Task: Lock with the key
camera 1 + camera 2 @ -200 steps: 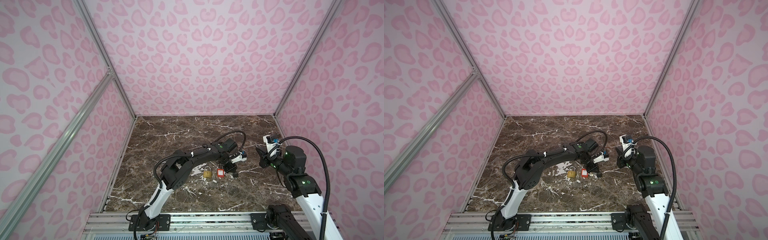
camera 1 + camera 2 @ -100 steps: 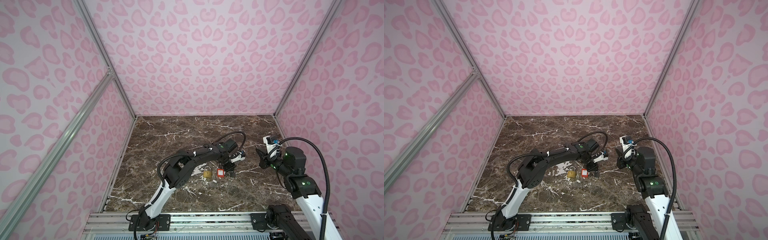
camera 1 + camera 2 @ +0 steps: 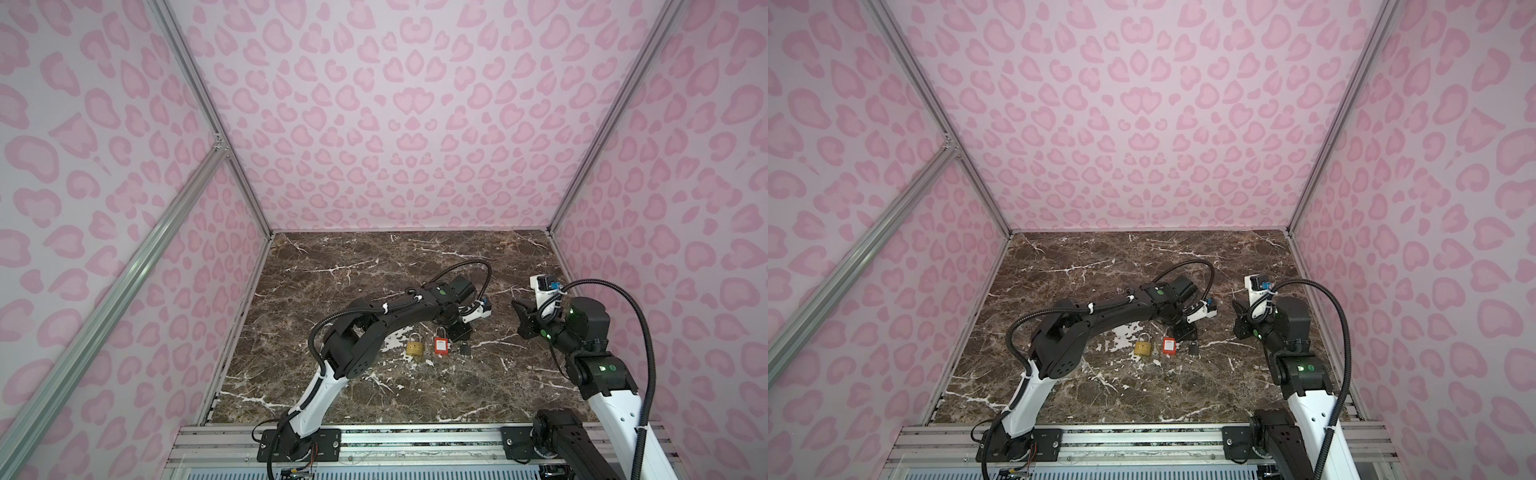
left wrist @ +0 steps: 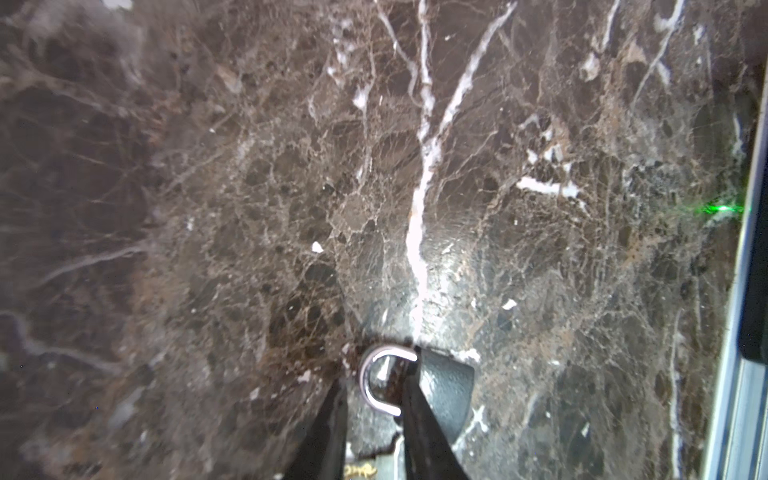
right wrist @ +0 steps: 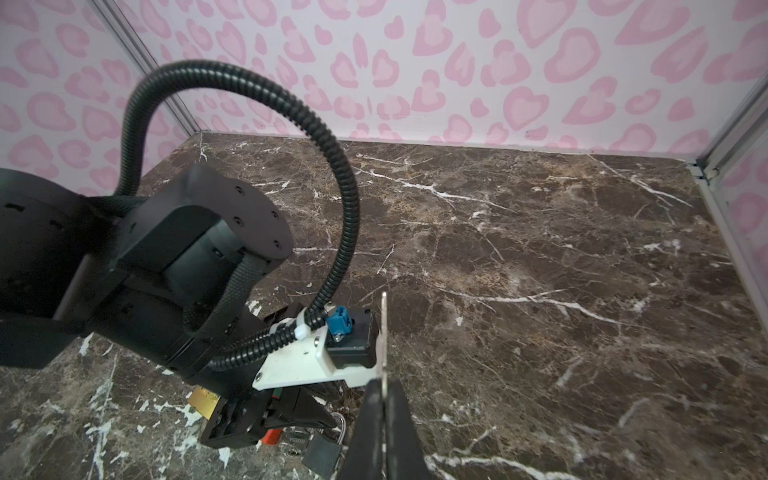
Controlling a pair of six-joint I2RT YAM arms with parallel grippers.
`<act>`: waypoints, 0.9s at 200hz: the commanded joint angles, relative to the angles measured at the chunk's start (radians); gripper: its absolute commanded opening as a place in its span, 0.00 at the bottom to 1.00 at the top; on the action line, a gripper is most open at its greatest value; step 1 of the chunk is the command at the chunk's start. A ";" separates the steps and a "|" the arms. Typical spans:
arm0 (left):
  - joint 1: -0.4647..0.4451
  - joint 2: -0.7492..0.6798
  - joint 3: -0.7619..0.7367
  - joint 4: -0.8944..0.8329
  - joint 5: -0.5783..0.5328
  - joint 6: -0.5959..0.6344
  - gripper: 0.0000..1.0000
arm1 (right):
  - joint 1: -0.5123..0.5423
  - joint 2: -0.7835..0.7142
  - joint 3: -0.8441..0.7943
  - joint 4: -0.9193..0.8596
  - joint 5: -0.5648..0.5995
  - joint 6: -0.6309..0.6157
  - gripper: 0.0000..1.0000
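Note:
A small black padlock [image 3: 465, 350] lies on the marble to the right of a red padlock [image 3: 440, 344]; both top views show it, again as the black padlock [image 3: 1193, 350]. My left gripper [image 3: 460, 332] hovers just behind it, pointing down. In the left wrist view its jaws stand slightly open around the silver shackle [image 4: 384, 380], with the black body [image 4: 446, 386] beside one finger. My right gripper [image 3: 524, 320] hangs apart to the right, shut on a thin silver key [image 5: 384, 332] whose blade sticks out past the fingertips.
A brass padlock [image 3: 414, 348] lies left of the red one. Pink patterned walls [image 3: 395, 124] enclose the marble floor on three sides, and an aluminium rail [image 3: 415, 440] runs along the front. The left arm's black cable [image 5: 332, 174] loops in front of the right wrist camera.
My left gripper's jaws have parted from shut, and the gripper has drawn back slightly from the black padlock. The right arm has sunk slightly, still with the key.

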 commanded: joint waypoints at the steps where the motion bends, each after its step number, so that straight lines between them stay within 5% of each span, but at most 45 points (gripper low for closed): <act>1: 0.007 -0.142 -0.052 0.074 -0.022 -0.012 0.27 | -0.002 0.003 -0.004 0.058 -0.010 0.070 0.00; 87: 0.081 -0.490 -0.377 0.331 -0.043 -0.155 0.29 | 0.001 0.037 -0.130 0.047 -0.052 0.422 0.00; 180: 0.084 -0.612 -0.509 0.429 -0.053 -0.210 0.29 | 0.164 0.177 -0.339 0.295 0.079 0.779 0.00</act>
